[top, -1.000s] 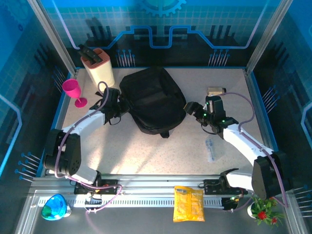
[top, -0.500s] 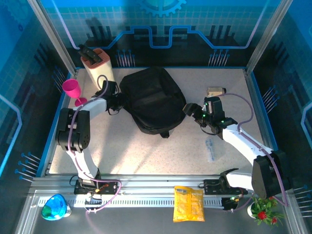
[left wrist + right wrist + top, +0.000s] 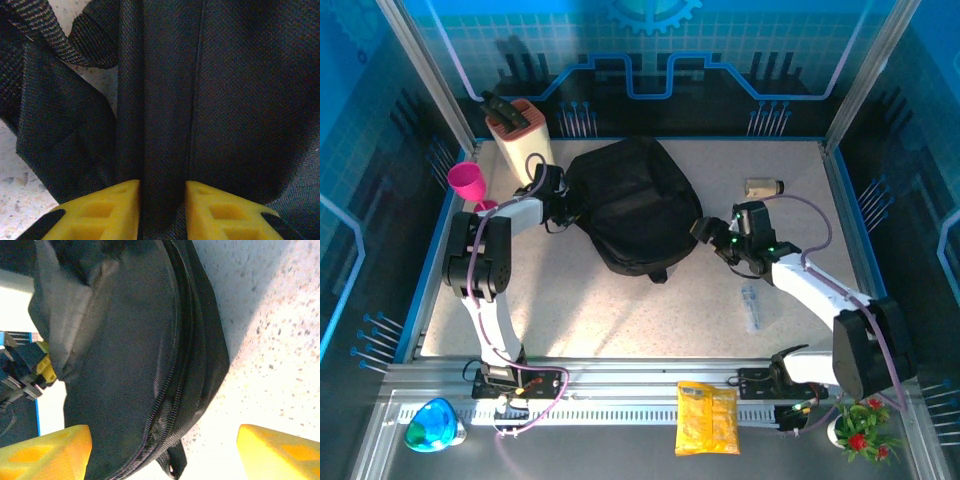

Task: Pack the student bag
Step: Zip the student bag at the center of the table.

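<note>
Now the bag [image 3: 630, 205] lies flat in the middle of the surface [image 3: 620, 310], toward the back. The left hand [image 3: 567, 203] is at the bag's left edge. Up close, its yellow fingers [image 3: 107, 210] are closing on a fold of the black cloth. A second ago this hand was a bit lower on that edge; it has slid up toward the top corner and the arm has bent in closer.

The right hand [image 3: 700, 230] is at the bag's right edge. It has crept a little nearer to the bag than it was before. Its fingers [image 3: 45, 450] are spread wide and hold nothing. The bag's side and its zipper [image 3: 172, 375] sit right in front of them.

So both hands are now at the bag, one on each side. I think the bag is being held still so it can be opened, because the zipper looks closed. Nothing looks packed yet.

A small bottle [image 3: 763, 186] lies near the right hand. A pink cup [image 3: 467, 183] stands just left of the left arm.
</note>
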### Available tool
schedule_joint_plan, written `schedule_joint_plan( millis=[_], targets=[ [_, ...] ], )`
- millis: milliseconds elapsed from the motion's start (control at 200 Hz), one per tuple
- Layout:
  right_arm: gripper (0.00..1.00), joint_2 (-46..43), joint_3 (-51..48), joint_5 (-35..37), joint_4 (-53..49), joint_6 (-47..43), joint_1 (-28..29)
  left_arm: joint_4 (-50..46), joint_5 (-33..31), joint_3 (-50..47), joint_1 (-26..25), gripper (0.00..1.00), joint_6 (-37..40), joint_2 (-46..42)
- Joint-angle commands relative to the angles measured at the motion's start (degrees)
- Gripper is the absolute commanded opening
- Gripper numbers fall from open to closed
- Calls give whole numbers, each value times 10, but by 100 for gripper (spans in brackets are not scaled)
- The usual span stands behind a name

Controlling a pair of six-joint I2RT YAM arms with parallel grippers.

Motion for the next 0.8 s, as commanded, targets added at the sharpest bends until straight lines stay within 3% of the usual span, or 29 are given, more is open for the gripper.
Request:
schedule_joint_plan(
  millis=[0, 115, 270, 530, 790],
  targets=[
    [76, 25, -5, -27, 17, 8, 14, 5, 35, 11, 2, 24, 15, 16],
    [74, 56, 1, -45, 33, 13, 20, 15, 58, 11, 2, 11, 16, 12],
    [63, 109, 25, -65, 38, 9, 19, 25, 94, 6, -4, 0, 19, -15],
    [48, 204, 114, -67, 27, -67, -42, -5, 112, -14, -32, 0, 1, -90],
    [47, 307, 226, -88, 22, -155, -103, -3, 125, -69, -70, 0, -39, -152]
  ],
)
